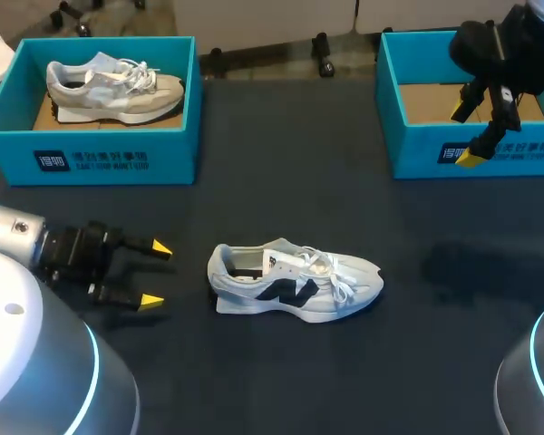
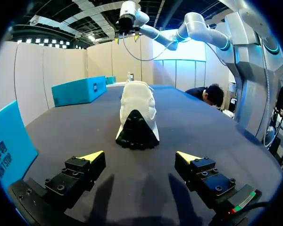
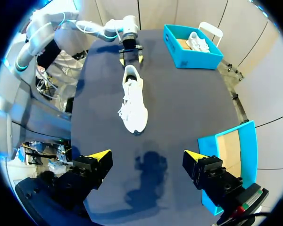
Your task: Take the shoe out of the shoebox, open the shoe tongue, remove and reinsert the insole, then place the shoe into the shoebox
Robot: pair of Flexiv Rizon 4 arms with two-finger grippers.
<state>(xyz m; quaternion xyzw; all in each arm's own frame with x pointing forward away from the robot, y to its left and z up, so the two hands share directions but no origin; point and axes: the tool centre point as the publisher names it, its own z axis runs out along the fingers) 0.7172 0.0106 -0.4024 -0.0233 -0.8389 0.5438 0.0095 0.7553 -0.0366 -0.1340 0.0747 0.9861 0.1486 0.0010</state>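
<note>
A pale blue-grey sneaker (image 1: 295, 283) with white laces, a dark navy side patch and a white sole is set upright on its sole near the middle of the dark worktop (image 1: 281, 381), outside both boxes. Its long axis is laid across the worktop from side to side: the heel is turned toward the left gripper (image 1: 158, 274) and the toe toward the robot's right. In the left wrist view the black tread at the heel is faced squarely, straight ahead of that gripper. The left gripper is held wide open and empty, low over the worktop, near the heel but apart from it. The right gripper (image 1: 465, 134) is likewise spread open with nothing in it, held over the front wall of the open teal cardboard shoebox (image 1: 526, 149) at the right, whose brown floor is shown. A second teal shoebox (image 1: 177, 154) at the left is occupied by a grey and white sneaker (image 1: 113, 86).
</note>
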